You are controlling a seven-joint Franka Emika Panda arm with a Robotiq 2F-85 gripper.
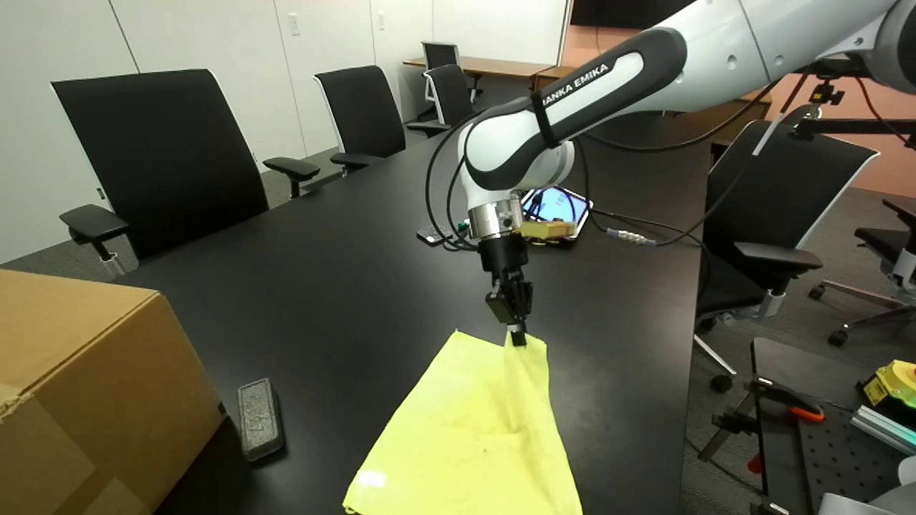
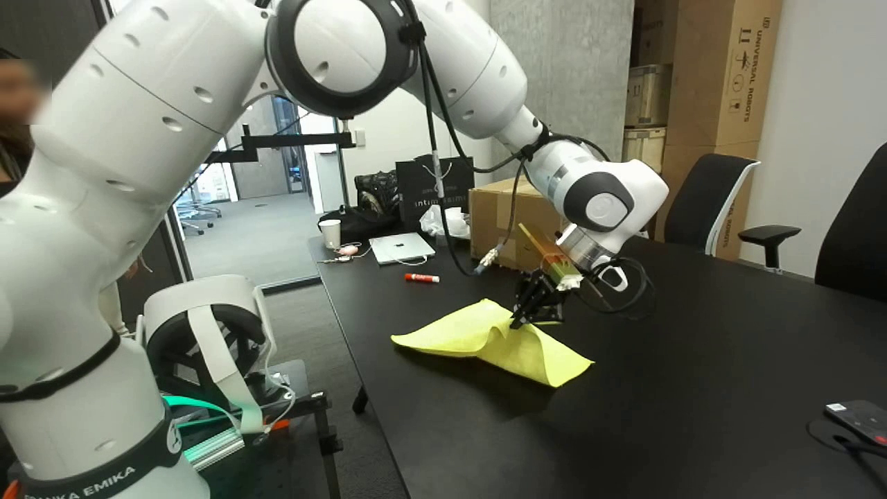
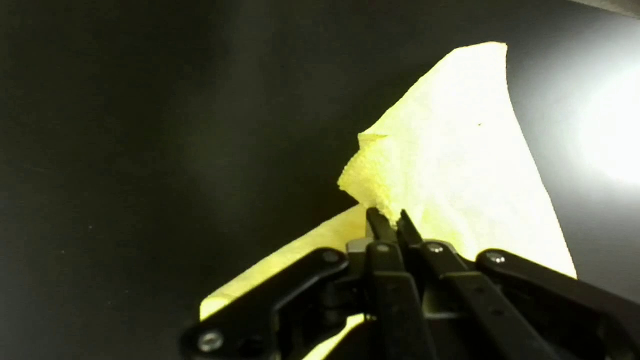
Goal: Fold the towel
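Observation:
The yellow towel (image 1: 465, 443) lies on the dark table in an exterior view, with its near end cut off by the frame. In an exterior view the towel (image 2: 450, 336) has a raised ridge at the fingers, and its corners spread to both sides. My gripper (image 1: 518, 336) is at the towel's far edge and points down. In the wrist view the gripper's fingertips (image 3: 389, 216) are nearly together with a pinch of towel (image 3: 480, 160) between them. A small flap of cloth sticks out past the tips. The gripper's body hides part of the towel there.
A cardboard box (image 1: 143, 400) and a dark grey block (image 1: 260, 418) stand beside the towel. A tablet (image 1: 558, 204) lies behind the arm. A red marker (image 2: 421, 278), a laptop (image 2: 402, 248) and a white cup (image 2: 331, 234) are on the table. A black device (image 2: 859, 421) lies at the right.

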